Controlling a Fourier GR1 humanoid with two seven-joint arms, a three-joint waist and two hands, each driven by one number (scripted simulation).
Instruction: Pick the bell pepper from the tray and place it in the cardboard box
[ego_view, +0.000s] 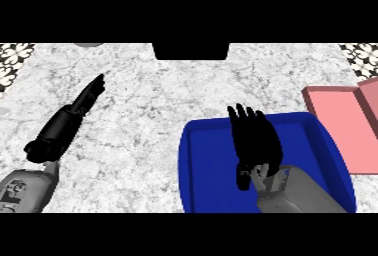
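A blue tray (207, 165) lies on the marble counter at the lower right. Over its middle my right hand (255, 137) stretches out flat, fingers straight and pointing away from me, covering whatever lies beneath it; no bell pepper shows anywhere. Right of the tray sits the pink box (336, 112) with its flap up at the view's right edge. My left hand (85, 100) rests open on the left of the counter, fingers straight and pointing up and to the right, well apart from the tray.
A dark rectangular object (190, 51) sits at the counter's far edge, centre. Patterned tiles (15, 62) show at the far left and far right corners. A grey round shape (88, 44) peeks in at the top left.
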